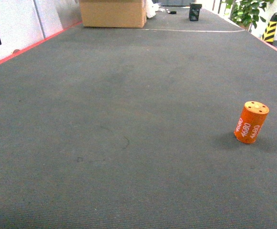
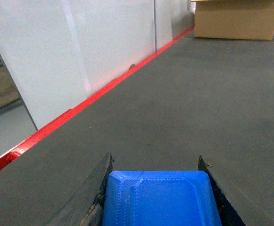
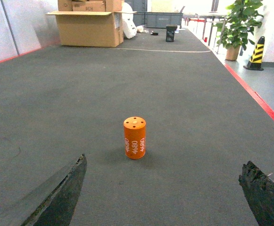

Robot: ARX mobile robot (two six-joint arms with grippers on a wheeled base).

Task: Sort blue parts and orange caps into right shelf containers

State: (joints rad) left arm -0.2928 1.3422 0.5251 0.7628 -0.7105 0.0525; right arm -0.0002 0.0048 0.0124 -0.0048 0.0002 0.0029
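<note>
With a blue moulded plastic part being pinched by the left gripper, the small upright orange "4680" cylinder cap at twelve o'clock of the wide-open, empty right gripper is being risked toppling and rolling across the dark grey carpeted surface if clipped

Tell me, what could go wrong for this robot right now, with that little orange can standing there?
1. The orange cap stands upright and alone on the dark belt; it is round, so a misjudged nudge from the wide-open right gripper might topple it and let it roll.
2. The left gripper already holds a blue part; a jolt while moving could perhaps shake it loose.
3. No shelf or crates show here, so the drop-off still has to be found.
</note>
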